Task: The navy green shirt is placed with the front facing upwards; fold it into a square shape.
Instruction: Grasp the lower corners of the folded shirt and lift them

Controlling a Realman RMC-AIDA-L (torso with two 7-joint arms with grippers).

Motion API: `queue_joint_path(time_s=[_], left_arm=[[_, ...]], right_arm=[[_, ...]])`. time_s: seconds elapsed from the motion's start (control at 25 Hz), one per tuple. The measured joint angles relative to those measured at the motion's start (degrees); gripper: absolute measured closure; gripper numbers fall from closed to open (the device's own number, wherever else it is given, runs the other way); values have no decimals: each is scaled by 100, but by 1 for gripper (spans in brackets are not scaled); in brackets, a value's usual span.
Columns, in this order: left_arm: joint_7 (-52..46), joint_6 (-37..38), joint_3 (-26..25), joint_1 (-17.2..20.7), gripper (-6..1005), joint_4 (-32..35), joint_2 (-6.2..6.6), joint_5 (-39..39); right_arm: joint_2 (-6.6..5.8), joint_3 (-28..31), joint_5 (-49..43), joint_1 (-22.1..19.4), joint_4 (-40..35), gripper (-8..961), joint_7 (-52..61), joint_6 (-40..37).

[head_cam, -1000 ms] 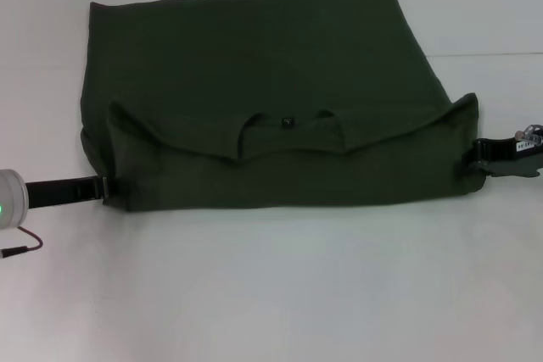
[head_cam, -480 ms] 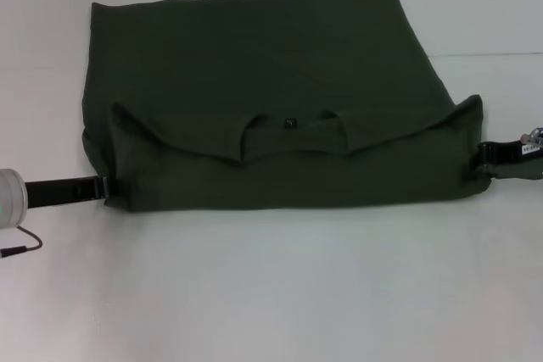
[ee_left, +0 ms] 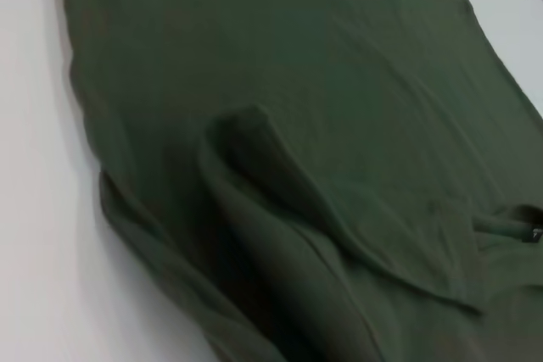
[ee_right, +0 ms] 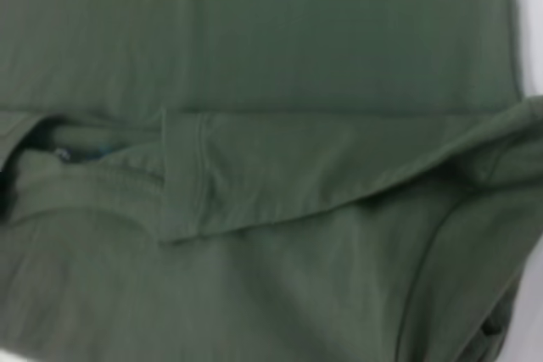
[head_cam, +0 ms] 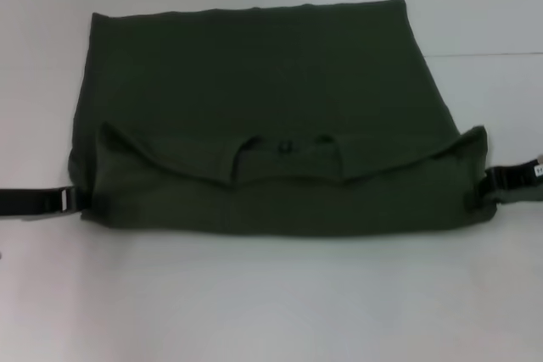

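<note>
Head view, navy green shirt (head_cam: 263,116) long axis left-right, folded edge nearest, end effector states unclear.

Bare white table (head_cam: 271,303) open along near side; folded navy green shirt (head_cam: 254,74) fills middle, grippers flanking both ends.

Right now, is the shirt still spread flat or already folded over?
Folded once: the navy green shirt has its collar end doubled over the body, neckline at mid-cloth. Left gripper and right gripper sit at the fold's ends.
</note>
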Motion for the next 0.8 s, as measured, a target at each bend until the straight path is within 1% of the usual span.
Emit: queue_joint_path(time_s=[0.2, 0.4, 0.8], left_arm=[[-172, 817, -118, 121, 970, 340, 61, 265], [-165, 1836, -445, 223, 970, 505, 126, 449], [-143, 2768, -657, 262, 970, 660, 183, 907]], right_arm=[[-25, 21, 13, -49, -8, 891, -233, -664], [-6, 24, 15, -126, -14, 889, -436, -1159], [51, -11, 3, -202, 37, 885, -724, -1796]])
